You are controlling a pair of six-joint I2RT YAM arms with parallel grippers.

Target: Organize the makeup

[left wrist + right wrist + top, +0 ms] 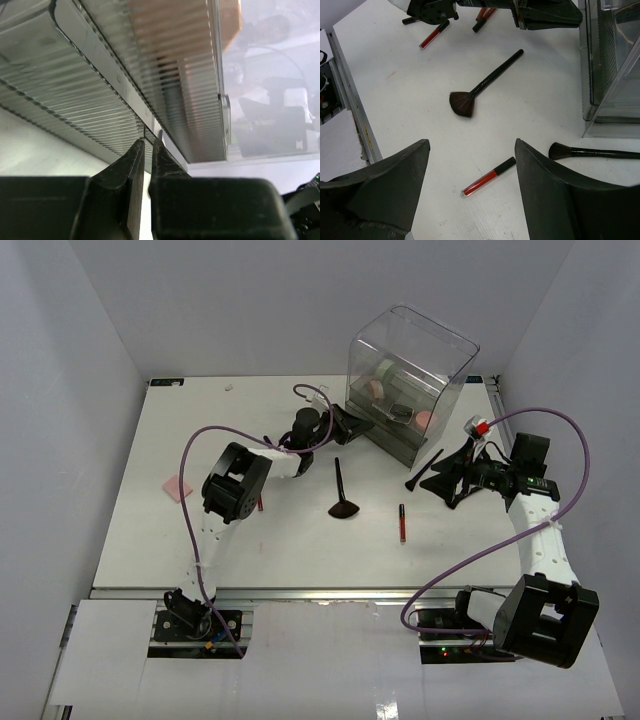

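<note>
A black fan brush [342, 492] lies mid-table; it also shows in the right wrist view [482, 85]. A dark-red stick [402, 523] lies near it and shows between my open right fingers [488, 177]. A second black brush [424, 470] lies by the box front [592, 151]. A pink puff [177, 487] lies at the far left. My right gripper [432, 482] [471, 150] is open and empty above the table. My left gripper [352, 425] [148, 146] is shut on a thin clear tab on the front of the clear drawer box [410, 375].
Inside the clear box sit pink items [378, 390] and a small black compact [402, 412]. More red sticks [434, 35] lie beside the left arm [261, 502]. The box's ribbed drawer fronts [100, 90] fill the left wrist view. White walls enclose the table.
</note>
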